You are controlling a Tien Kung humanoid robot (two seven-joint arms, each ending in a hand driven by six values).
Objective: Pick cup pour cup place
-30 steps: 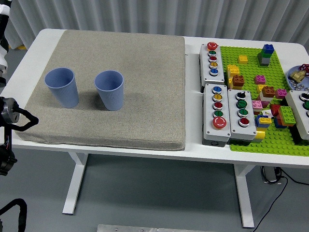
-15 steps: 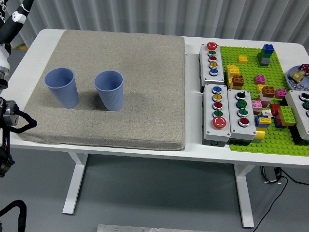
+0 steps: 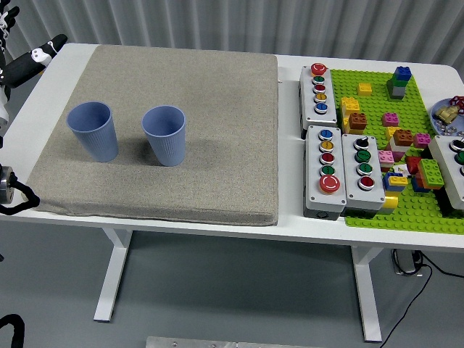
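White desk (image 3: 290,217) carrying a square, coarse-woven grey mat (image 3: 174,123). Two ribbed, tapered blue plastic cups (image 3: 93,130) (image 3: 164,135) are standing upright on its left half, near each other. Left robot hand (image 3: 32,59) is showing at the far-left edge; it is open and empty.

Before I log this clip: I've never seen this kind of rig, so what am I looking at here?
This is one view from a camera on a humanoid robot's head, looking down over a white table. A grey mat carries two blue cups, both upright and apart. To the right lie grey button boxes and a green brick plate with coloured bricks. Only parts of the robot's left arm show at the left edge. Its right arm is out of view. Nothing is held.
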